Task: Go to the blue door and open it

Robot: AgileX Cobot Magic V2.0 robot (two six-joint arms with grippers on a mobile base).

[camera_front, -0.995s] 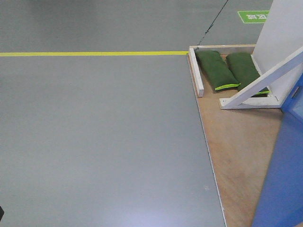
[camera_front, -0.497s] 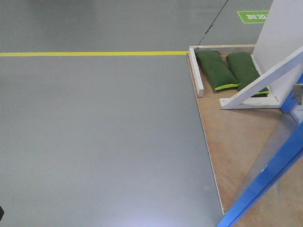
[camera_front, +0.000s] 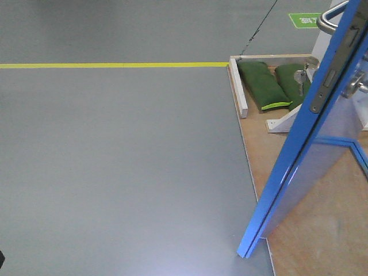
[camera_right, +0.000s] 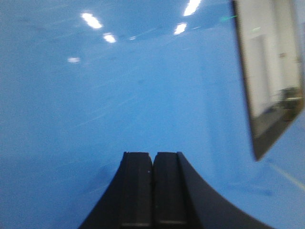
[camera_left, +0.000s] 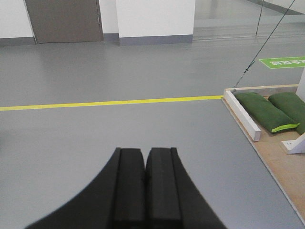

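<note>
The blue door [camera_front: 299, 155] stands swung open at the right of the front view, its edge turned toward me, with a silver lever handle [camera_front: 329, 17] at the top, a metal latch plate [camera_front: 323, 86] on the edge and keys hanging behind it. The door's bottom corner reaches past the wooden platform's left edge. My right gripper [camera_right: 153, 157] is shut and empty, close up against the glossy blue door face [camera_right: 119, 95]. My left gripper [camera_left: 145, 153] is shut and empty, pointing over the grey floor. Only a dark tip of the left gripper shows in the front view.
A wooden platform [camera_front: 287, 149] carries the door frame. Two green sandbags [camera_front: 261, 83] lie on it inside a white wooden brace [camera_front: 238, 86]; they also show in the left wrist view [camera_left: 264, 110]. A yellow floor line [camera_front: 115, 65] crosses the grey floor. A green floor sign [camera_front: 307, 20] lies far right.
The blue door has swung further open to the left, from flat at the right edge to edge-on across the platform. Its handle and latch plate have come into view.
</note>
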